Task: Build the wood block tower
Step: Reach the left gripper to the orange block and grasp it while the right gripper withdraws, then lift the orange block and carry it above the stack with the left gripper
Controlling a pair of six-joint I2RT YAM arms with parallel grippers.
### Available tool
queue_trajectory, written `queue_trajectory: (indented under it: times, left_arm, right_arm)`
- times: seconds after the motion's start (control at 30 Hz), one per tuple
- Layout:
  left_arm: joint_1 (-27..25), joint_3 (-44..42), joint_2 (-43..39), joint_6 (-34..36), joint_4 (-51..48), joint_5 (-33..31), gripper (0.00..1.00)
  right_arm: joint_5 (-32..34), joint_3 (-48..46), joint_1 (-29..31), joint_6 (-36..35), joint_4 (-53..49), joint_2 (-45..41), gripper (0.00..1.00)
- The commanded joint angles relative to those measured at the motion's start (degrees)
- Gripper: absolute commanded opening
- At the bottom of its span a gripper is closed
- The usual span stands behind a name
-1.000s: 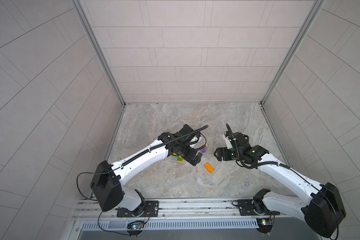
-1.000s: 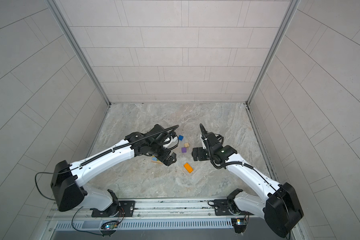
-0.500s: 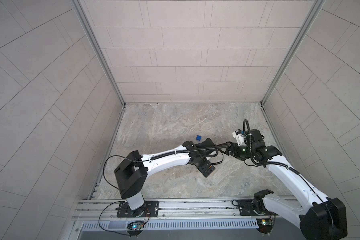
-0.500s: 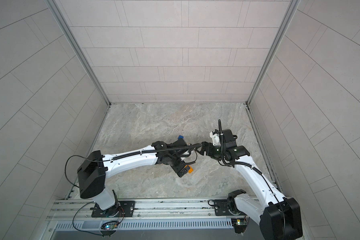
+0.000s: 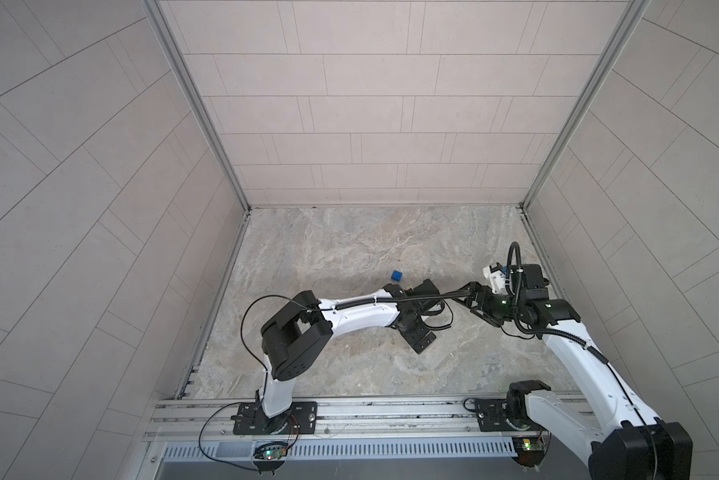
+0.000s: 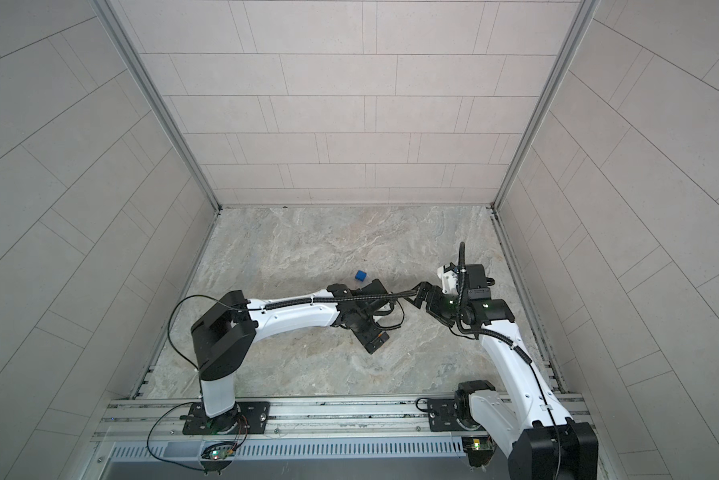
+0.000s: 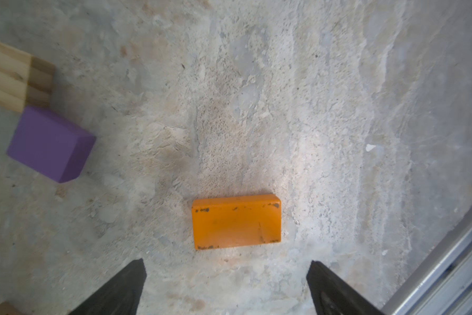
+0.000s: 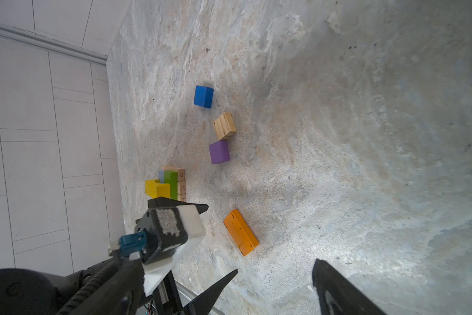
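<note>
An orange bar (image 7: 236,221) lies flat on the stone floor just ahead of my open left gripper (image 7: 226,266), with nothing between its fingers. Beside it are a purple cube (image 7: 49,143) and a plain tan block (image 7: 11,76). The right wrist view shows the low stack (image 8: 169,185) of yellow, green, light-blue and tan bars, the purple cube (image 8: 219,152), the tan block (image 8: 224,126), a dark-blue cube (image 8: 203,96) and the orange bar (image 8: 240,231). My right gripper (image 8: 275,266) hangs open and empty, apart from all the blocks. In both top views the left arm hides everything but the dark-blue cube (image 5: 397,275).
The left arm reaches across the middle, its gripper (image 5: 422,340) low over the floor and close to the right gripper (image 5: 469,291). Tiled walls enclose the floor on three sides. A metal rail (image 5: 349,411) runs along the front edge.
The left arm has swung right and nearer the front, from the stack to above the orange bar. The right gripper has drawn back to the right.
</note>
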Motion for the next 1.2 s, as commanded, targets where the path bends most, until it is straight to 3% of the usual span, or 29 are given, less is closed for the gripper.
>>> queue_trajectory:
  times: [0.0,0.57,1.17]
  left_arm:
    - [-0.36,1.56,1.31,0.73,1.28,0.25,1.00]
    - [-1.02,4.37,6.37,0.38,0.52,-1.73,0.95]
    - [-1.21,3.85,5.46,-1.10,-1.77,-4.48,0.68]
  right_arm:
    - [0.46,-0.26,-0.86,-1.37,-2.61,-0.40,0.98]
    - [1.38,0.97,-1.75,-3.02,-4.62,-0.36,0.98]
    - [1.84,0.97,-2.10,-3.16,-5.02,-0.69,0.96]
